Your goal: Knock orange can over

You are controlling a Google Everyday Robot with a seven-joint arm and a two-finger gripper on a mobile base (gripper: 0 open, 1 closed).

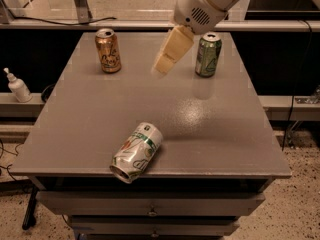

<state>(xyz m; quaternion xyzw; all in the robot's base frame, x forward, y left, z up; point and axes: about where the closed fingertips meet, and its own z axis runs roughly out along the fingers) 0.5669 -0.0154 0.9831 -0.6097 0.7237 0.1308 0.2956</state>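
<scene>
The orange can (108,50) stands upright at the far left of the grey table (210,129). It is coppery orange with dark lettering and a silver top. My gripper (163,67) hangs above the table's far middle, to the right of the orange can and clear of it. Its cream fingers (172,49) point down and to the left. The arm's white housing (200,6) comes in from the upper right.
A green can (208,54) stands upright at the far right, just right of the gripper. A white can with green and red markings (136,152) lies on its side near the front edge. A small white bottle (18,86) stands on a ledge left of the table.
</scene>
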